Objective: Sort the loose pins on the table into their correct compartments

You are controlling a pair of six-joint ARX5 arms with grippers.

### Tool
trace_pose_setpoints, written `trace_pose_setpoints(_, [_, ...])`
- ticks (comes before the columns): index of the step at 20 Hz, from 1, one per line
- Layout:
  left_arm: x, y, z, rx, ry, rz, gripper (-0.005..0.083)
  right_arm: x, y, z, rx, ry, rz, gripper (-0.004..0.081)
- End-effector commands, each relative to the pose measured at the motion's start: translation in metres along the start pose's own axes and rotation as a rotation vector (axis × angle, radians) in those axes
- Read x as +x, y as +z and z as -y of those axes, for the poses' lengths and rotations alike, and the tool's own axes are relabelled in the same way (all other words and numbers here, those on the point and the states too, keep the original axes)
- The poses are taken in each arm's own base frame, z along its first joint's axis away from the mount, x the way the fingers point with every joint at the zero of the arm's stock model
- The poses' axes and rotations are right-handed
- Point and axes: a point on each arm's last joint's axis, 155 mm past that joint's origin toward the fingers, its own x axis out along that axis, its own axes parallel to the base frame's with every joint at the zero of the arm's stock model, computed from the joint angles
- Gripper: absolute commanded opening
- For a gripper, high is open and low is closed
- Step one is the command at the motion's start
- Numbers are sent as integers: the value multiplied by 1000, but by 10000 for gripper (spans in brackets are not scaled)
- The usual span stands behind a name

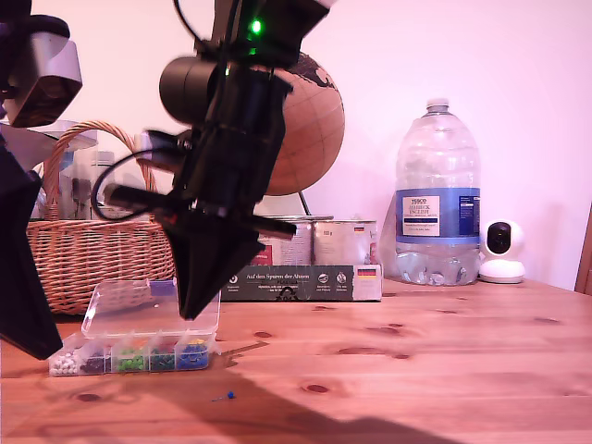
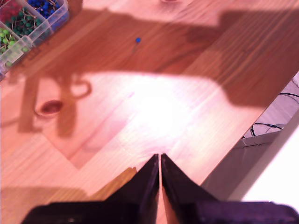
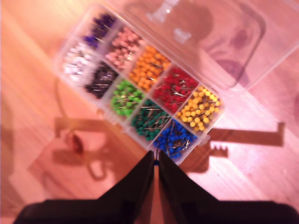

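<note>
Hanging above the pine worktop (image 1: 444, 351), my second gripper (image 3: 156, 159) is seen with its black fingers (image 3: 140, 179) pressed together at the tips, nothing held between them. In the second wrist view those tips sit just over the edge of the clear pin box (image 3: 142, 84), beside the blue compartment (image 3: 174, 138); whether the box is touched cannot be told. The lid (image 3: 205, 42) stands open, tilted up from the box. Dark green, light green, black, white, yellow, red, orange, pink and purple pins are seen filling the other sections.

My first gripper (image 2: 160, 157) is likewise seen with its fingers (image 2: 180, 184) closed tip to tip and empty, above bare wood near the worktop's edge. One loose blue pin (image 2: 138, 40) lies on the worktop well ahead of it, apart from the box; in the exterior view this pin (image 1: 228, 396) rests in front of the box (image 1: 139, 347), toward the exterior view's right. No other loose pin can be made out.
</note>
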Motion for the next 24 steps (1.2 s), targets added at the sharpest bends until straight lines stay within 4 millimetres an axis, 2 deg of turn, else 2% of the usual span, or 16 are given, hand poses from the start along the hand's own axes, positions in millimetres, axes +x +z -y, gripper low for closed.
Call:
trace_pose_setpoints(1, [3,-6,-1,-6,0,-13,-21,4,0,0,0,0,-1,-11])
trace_pose_setpoints(9, [3,-7,-1,-10,0,-19,-21,23,-4,11,10,-27,-24,-11])
trace_pose_setpoints(22, [3,-10,-1,-13,1,-32,-21,25,-6,11,9,-27,-31,-10])
trace_pose_setpoints(24, [3,-10,-1,-13,1,-32,-21,25,-6,11,8,-27,-31,19])
